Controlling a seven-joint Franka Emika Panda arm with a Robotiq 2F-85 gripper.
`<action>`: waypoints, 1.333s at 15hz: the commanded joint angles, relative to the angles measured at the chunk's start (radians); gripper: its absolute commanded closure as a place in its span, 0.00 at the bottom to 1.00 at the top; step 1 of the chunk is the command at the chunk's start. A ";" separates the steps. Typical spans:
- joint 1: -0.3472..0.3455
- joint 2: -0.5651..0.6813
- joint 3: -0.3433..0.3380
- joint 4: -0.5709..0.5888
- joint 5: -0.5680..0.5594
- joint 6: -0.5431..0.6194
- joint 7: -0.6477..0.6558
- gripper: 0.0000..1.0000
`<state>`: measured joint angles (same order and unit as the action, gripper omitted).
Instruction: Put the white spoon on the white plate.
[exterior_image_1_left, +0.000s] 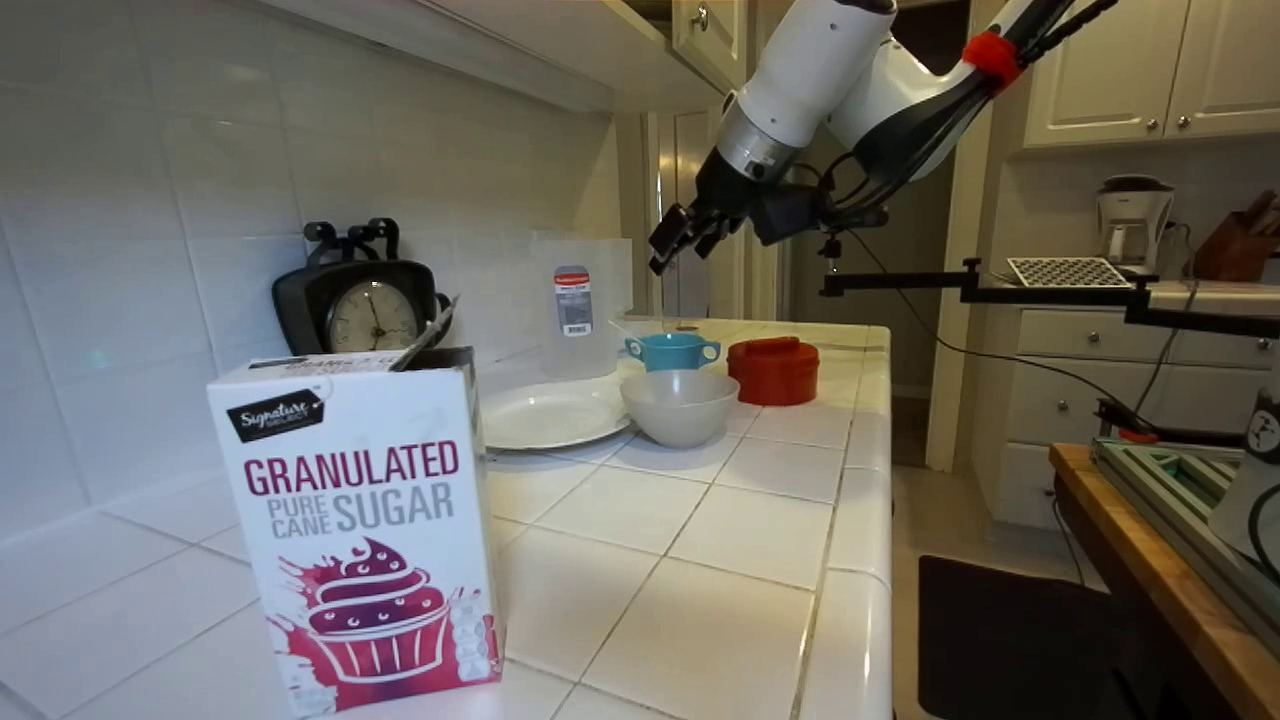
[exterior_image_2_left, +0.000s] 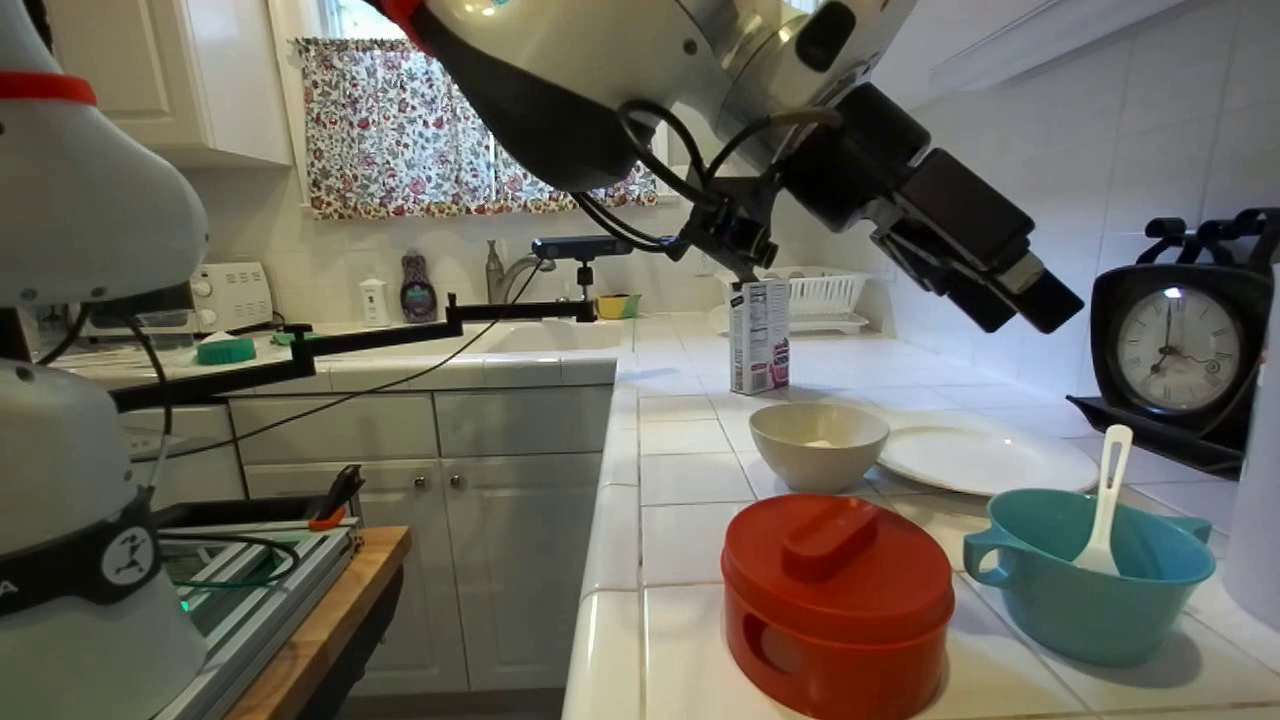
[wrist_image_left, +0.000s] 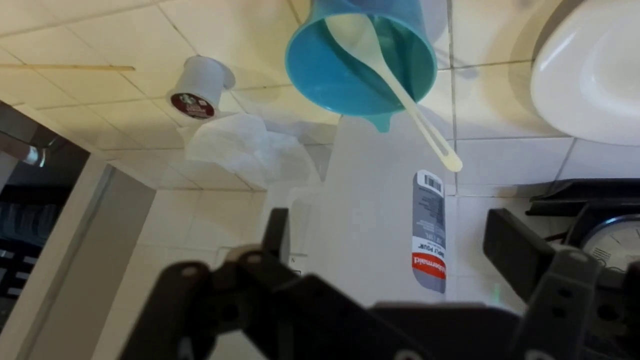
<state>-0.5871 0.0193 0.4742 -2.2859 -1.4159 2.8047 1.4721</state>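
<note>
- In an exterior view the tiled counter (exterior_image_2_left: 685, 545) ran from near to far.
- The arm (exterior_image_2_left: 600, 60) reached over it, jaws spread apart.
- A translucent jug (exterior_image_2_left: 1258, 500) stood near, at the right.
- The white plate (exterior_image_2_left: 985, 455) lay flat farther off, left of the black clock (exterior_image_2_left: 1175, 350).
- A red lidded pot (exterior_image_2_left: 835, 625) stood near, a pale bowl (exterior_image_2_left: 815, 455) beyond it, just beside the plate.
- A turquoise cup (exterior_image_2_left: 1090, 610) stood between pot and jug.
- The white spoon (exterior_image_2_left: 1103, 512) leaned in that cup, walled in, handle above the rim.
</note>
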 joint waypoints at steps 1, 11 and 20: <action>0.019 0.094 0.011 0.073 -0.116 -0.057 0.067 0.00; 0.066 0.258 0.006 0.150 -0.385 -0.217 0.235 0.00; 0.267 0.306 -0.177 0.192 -0.461 -0.260 0.321 0.00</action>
<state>-0.3267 0.2945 0.2960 -2.1294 -1.8211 2.5656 1.7400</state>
